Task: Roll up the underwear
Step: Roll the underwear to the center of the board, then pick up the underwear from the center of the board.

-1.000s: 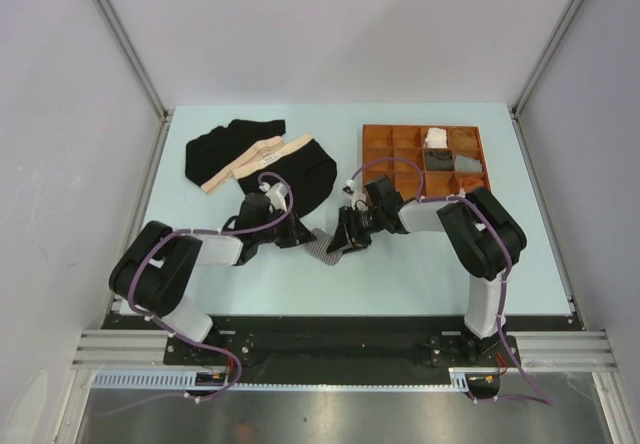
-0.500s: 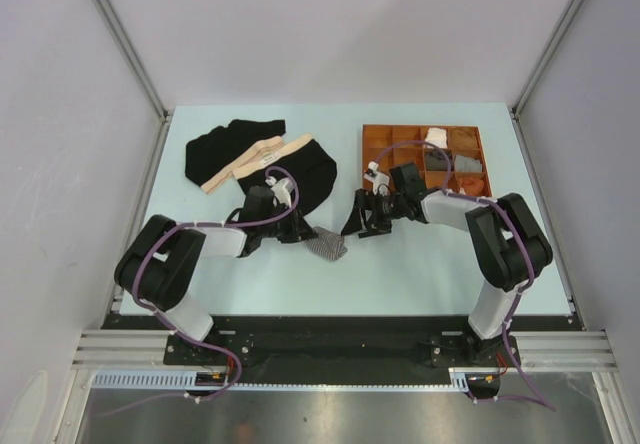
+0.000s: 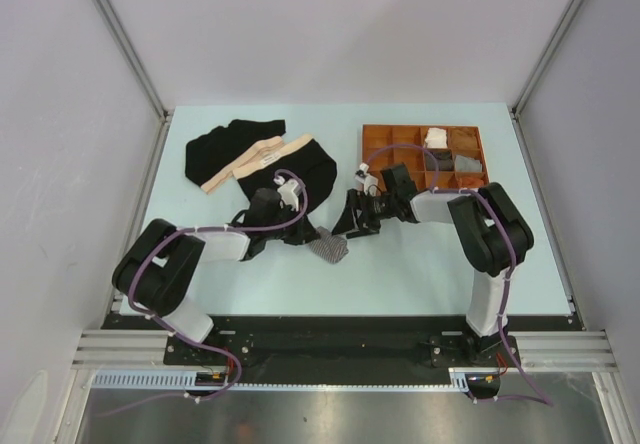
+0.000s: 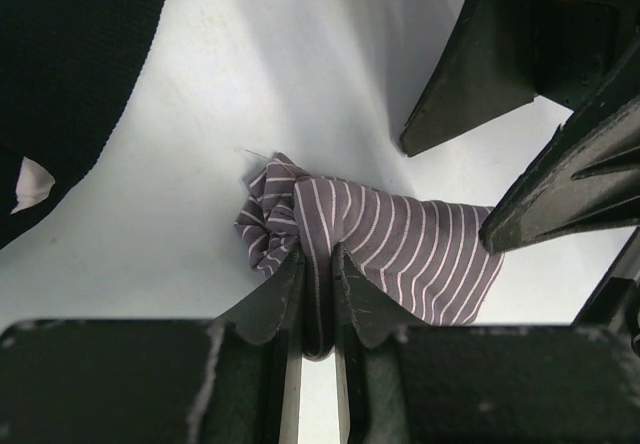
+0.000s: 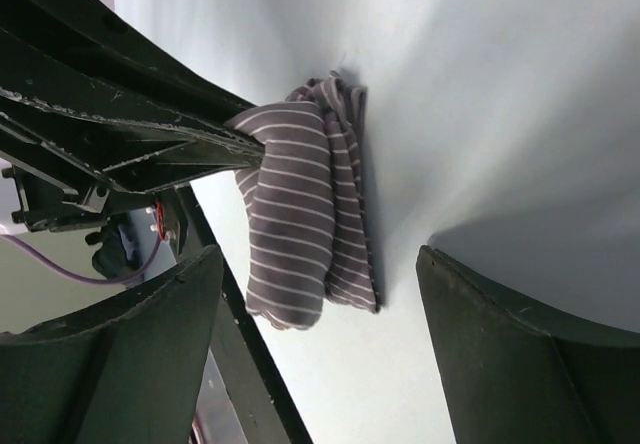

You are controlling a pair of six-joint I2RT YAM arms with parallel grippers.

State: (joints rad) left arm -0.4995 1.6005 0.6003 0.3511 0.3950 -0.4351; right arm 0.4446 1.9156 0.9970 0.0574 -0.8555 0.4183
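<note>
Striped boxer (image 4: 390,249) bunched, pinched by left claw (image 4: 318,259), right claw (image 5: 320,254) apart, tray (image 3: 372,132) holding small cloths (image 3: 436,137)

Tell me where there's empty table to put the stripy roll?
Bare table lies between the striped boxer and the front edge, and between the black briefs and the tray. Crowded where the left gripper and right gripper meet.

No text, label, brand, number or sign is showing legibly in any view. The grey pin-striped cloth boxer short (image 4: 400,249) is presenting only its stripes, and the small white patch (image 4: 31,185) on the black cloth brief (image 4: 70,54) is reading as blank.
</note>
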